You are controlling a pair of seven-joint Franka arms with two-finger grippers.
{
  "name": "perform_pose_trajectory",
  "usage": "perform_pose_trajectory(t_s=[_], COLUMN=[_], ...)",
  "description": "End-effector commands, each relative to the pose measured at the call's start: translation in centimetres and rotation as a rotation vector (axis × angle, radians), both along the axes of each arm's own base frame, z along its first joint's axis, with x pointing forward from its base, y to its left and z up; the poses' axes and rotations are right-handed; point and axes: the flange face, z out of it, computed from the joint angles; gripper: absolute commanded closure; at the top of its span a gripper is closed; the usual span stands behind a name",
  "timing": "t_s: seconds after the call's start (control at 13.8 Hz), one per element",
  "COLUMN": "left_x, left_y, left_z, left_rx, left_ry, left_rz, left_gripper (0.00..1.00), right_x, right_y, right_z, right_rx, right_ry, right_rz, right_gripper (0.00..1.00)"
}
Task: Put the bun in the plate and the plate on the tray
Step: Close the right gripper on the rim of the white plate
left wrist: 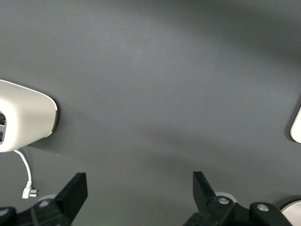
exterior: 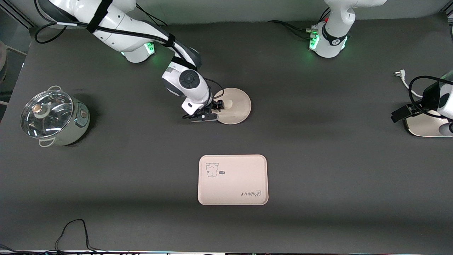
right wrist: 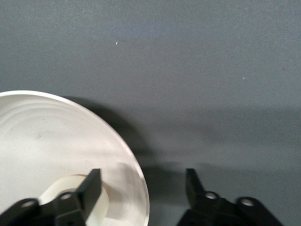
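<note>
The round cream plate (exterior: 238, 106) lies mid-table, farther from the front camera than the tray (exterior: 233, 180). The small off-white bun (exterior: 228, 103) rests in the plate near the rim at the right arm's end. My right gripper (exterior: 215, 110) is low at that rim, open, one finger over the bun inside the plate and the other outside it. In the right wrist view the plate's rim (right wrist: 136, 174) runs between the jaws of the right gripper (right wrist: 143, 176), and the bun (right wrist: 99, 205) shows beside one finger. My left gripper (exterior: 396, 116) (left wrist: 140, 181) waits open over the left arm's end.
A cream-white pot with a glass lid (exterior: 53, 117) stands at the right arm's end of the table. A white device (exterior: 424, 129) (left wrist: 23, 117) with a cable and plug (exterior: 400, 74) sits under the left hand.
</note>
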Motion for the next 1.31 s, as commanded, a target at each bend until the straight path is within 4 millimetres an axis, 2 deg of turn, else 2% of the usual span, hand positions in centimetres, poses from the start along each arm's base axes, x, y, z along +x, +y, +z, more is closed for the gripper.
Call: perform_pose_trajectory(t_s=[0.0, 0.29, 0.36, 0.58, 0.8, 1.02, 1.23], left_x=[-0.7, -0.9, -0.9, -0.8, -0.9, -0.9, -1.1], left_y=[-0.3, -1.7, -1.8, -1.6, -1.6, -1.5, -1.2], left_z=[0.2, 0.6, 0.5, 0.4, 0.5, 0.6, 1.0], left_rx=[-0.020, -0.012, -0.012, -0.012, -0.012, -0.014, -0.015], left_ry=[-0.012, 0.006, 0.007, 0.012, 0.010, 0.010, 0.018], left_rz=[-0.022, -0.048, -0.050, -0.047, -0.047, -0.045, -0.038], left_gripper=[0.00, 0.00, 0.00, 0.00, 0.00, 0.00, 0.00], right_x=[-0.2, -0.3, -0.3, -0.4, -0.3, 0.5, 1.7], right_y=[0.8, 0.7, 0.7, 0.7, 0.7, 0.6, 1.1], right_z=[0.0, -0.5, -0.5, -0.8, -0.8, -0.4, 1.1], right_rx=[0.007, 0.005, 0.005, 0.005, 0.005, 0.011, 0.025], right_ry=[-0.015, -0.015, -0.015, -0.007, -0.007, -0.009, -0.037], right_rz=[-0.006, 0.003, 0.003, 0.003, 0.001, -0.047, -0.058], right_gripper=[0.40, 0.42, 0.46, 0.69, 0.99, 1.00, 1.00])
